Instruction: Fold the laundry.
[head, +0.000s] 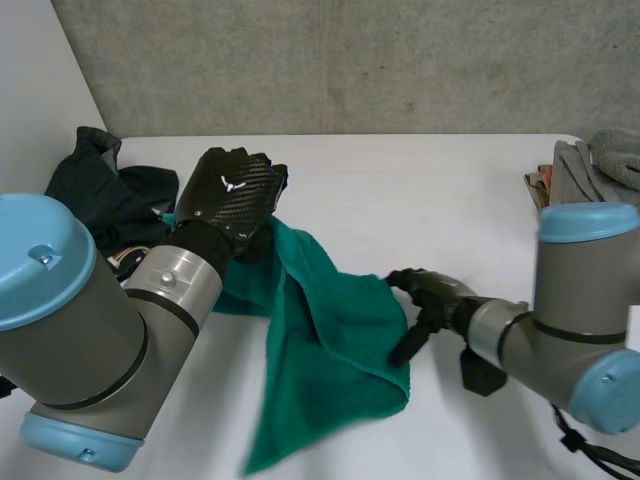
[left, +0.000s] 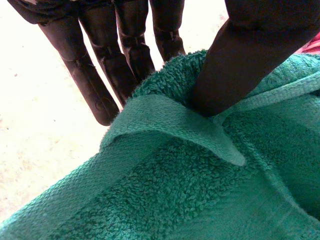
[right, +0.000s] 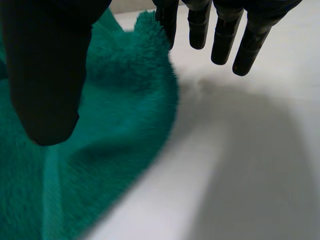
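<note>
left robot hand, glossy carbon weave on its back, is clamped on a hemmed corner of the green terry towel, thumb pressed into the looped pile against straight fingers. the towel drapes in a long fold down to the smooth white counter. right robot hand is spread apart at the towel's right edge, thumb over the pile. crumpled dark clothes lie far left, grey cloth far right.

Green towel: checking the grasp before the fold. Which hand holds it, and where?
The left hand pinches the green towel at a hemmed edge, thumb against fingers; the right hand is open beside it.
</note>
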